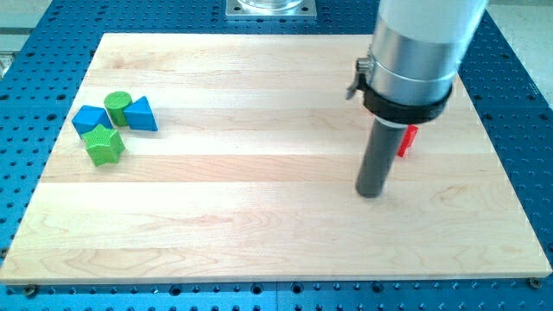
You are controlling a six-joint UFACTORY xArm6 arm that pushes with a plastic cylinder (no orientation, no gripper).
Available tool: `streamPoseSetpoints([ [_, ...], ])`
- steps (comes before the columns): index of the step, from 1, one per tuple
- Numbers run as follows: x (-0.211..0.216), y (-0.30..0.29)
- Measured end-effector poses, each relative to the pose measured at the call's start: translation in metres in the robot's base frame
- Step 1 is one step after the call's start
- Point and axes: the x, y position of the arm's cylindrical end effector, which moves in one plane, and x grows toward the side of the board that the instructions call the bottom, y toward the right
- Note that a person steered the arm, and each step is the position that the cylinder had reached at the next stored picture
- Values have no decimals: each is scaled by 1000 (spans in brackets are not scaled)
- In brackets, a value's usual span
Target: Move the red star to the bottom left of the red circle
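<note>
My tip rests on the wooden board at the view's right of centre. Just up and right of it a small piece of a red block shows from behind the rod and the arm's silver body; its shape cannot be made out. No other red block is visible; the arm hides part of the board's upper right.
At the view's left sits a tight cluster: a green cylinder, a blue triangle, a blue block and a green star-like block. The board lies on a blue perforated table.
</note>
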Motion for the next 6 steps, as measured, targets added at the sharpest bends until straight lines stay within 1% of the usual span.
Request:
streamPoseSetpoints([
  [1,0,66],
  [2,-44,116],
  [3,-73,91],
  [4,-71,33],
  [5,-89,57],
  [6,-70,-69],
])
